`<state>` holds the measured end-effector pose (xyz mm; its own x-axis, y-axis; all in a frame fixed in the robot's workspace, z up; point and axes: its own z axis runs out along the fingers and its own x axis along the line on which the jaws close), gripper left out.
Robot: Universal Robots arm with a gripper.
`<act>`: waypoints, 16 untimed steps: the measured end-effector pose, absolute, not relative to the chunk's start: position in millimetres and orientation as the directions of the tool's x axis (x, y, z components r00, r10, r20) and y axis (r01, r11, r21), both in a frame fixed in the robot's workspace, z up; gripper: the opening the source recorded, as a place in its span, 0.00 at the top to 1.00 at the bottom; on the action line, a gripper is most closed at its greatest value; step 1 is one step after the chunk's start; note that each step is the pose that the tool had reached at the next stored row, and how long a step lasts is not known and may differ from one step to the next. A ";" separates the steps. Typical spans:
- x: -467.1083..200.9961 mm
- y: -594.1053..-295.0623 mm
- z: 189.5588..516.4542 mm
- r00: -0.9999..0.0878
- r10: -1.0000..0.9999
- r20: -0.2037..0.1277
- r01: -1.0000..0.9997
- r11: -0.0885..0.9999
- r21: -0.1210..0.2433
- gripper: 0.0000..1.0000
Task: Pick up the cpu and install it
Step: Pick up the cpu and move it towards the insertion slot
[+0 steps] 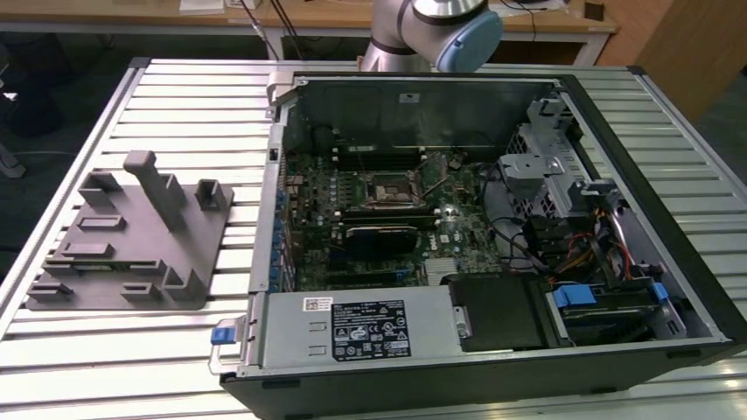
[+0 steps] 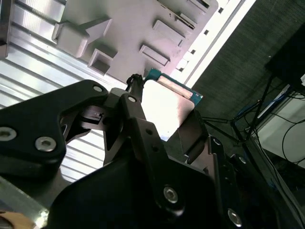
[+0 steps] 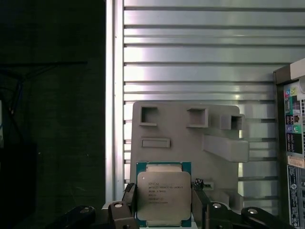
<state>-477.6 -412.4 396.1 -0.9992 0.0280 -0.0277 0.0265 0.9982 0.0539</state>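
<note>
The cpu [image 3: 163, 193], a silvery-grey square chip with a green edge, sits between the black fingers of my gripper [image 3: 164, 205], which is shut on its two sides. In the second wrist view the cpu [image 2: 167, 107] shows as a bright plate clamped in the gripper [image 2: 164, 119]. It hangs in the air above the grey plastic tray [image 3: 181, 129] on the slatted table. The motherboard's black-framed socket [image 1: 387, 188] lies inside the open computer case [image 1: 653, 262], well away from the tray [image 1: 129, 236]. The arm's silver and blue joint [image 1: 438, 31] is at the back of the case.
The tray carries upright posts and recesses. The case holds a power supply [image 1: 362, 328], drive cage [image 1: 548, 175] and cables [image 1: 572, 254]. The case's rear panel [image 3: 293, 143] is beside the tray. The table edge [image 3: 110, 119] drops to dark floor.
</note>
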 end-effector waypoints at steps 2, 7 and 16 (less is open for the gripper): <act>-477.6 -412.3 396.1 -0.999 0.028 -0.028 0.027 0.998 0.054 0.45; -474.7 -412.3 396.3 -0.999 0.028 -0.027 0.027 0.998 0.054 0.45; -456.6 -412.3 396.3 -0.999 0.028 -0.027 0.027 0.998 0.054 0.45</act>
<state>-456.6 -412.3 396.3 -0.9992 0.0281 -0.0275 0.0266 0.9982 0.0537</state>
